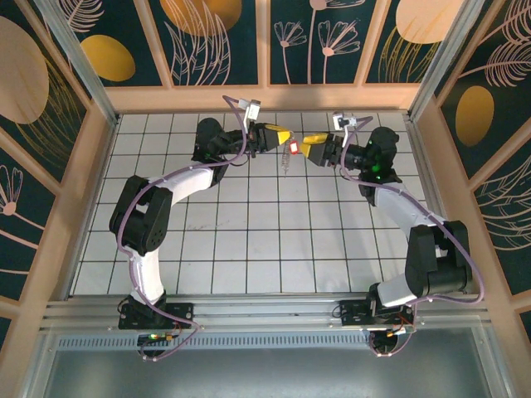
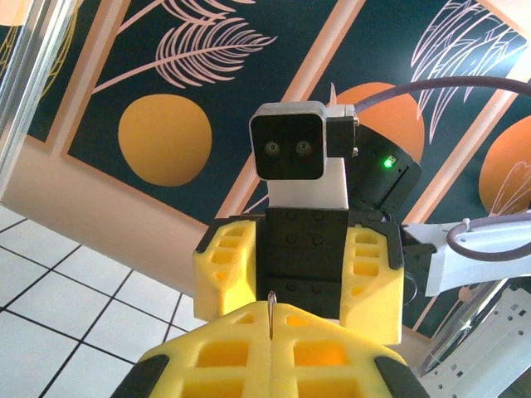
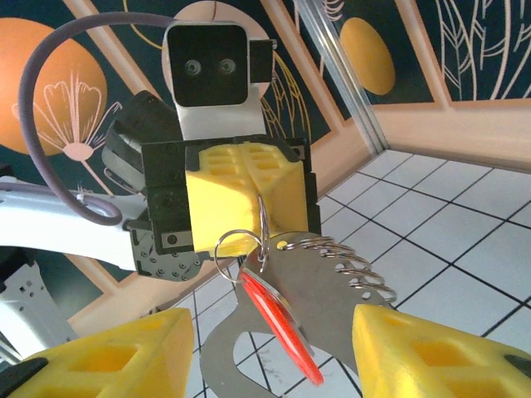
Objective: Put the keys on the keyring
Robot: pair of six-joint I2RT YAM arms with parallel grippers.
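Note:
My left gripper point(image 1: 284, 138) is held high over the back of the table, shut on the keyring point(image 3: 262, 217), a thin silver ring whose edge pokes out between its yellow pads point(image 2: 271, 305). From the ring hangs the red key point(image 3: 282, 323) tag on a smaller loop, in front of a flat grey metal plate point(image 3: 348, 307) edged with several wire coils. My right gripper point(image 1: 309, 147) faces the left one, open, its yellow fingertips point(image 3: 415, 348) standing either side of the tag and plate. From above, the tag point(image 1: 293, 148) sits between the two grippers.
The white tiled table point(image 1: 249, 240) lies well below both grippers. A wooden rim point(image 1: 265, 98) and patterned wall panels close the back and sides. Both arm bases stand at the near edge.

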